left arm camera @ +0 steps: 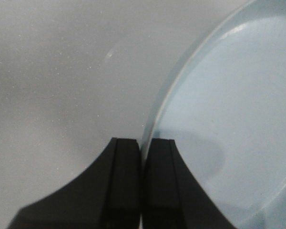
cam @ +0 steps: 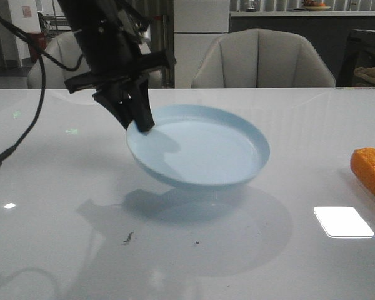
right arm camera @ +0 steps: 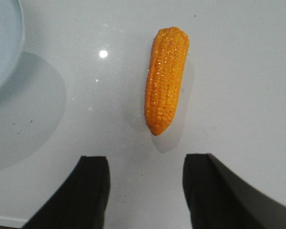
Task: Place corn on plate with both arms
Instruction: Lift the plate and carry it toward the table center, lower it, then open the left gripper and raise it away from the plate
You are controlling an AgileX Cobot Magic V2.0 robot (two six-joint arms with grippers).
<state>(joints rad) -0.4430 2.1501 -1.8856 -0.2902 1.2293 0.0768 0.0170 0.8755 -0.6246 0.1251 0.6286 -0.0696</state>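
My left gripper (cam: 144, 123) is shut on the left rim of the pale blue plate (cam: 203, 150) and holds it tilted above the table, its shadow below. In the left wrist view the fingers (left arm camera: 126, 162) pinch the plate's rim (left arm camera: 157, 109). The orange-yellow corn (cam: 372, 172) lies on the table at the right edge of the front view. In the right wrist view the corn (right arm camera: 165, 78) lies flat ahead of my open, empty right gripper (right arm camera: 145, 164), tapered end toward the fingers. The right gripper is out of the front view.
The white glossy table (cam: 62, 250) carries a bright light patch (cam: 342, 222) at the front right and small dark specks (cam: 129, 237). Grey chairs (cam: 262, 59) stand behind the far edge. A black cable (cam: 31, 119) hangs at the left. The plate's edge (right arm camera: 5, 43) shows in the right wrist view.
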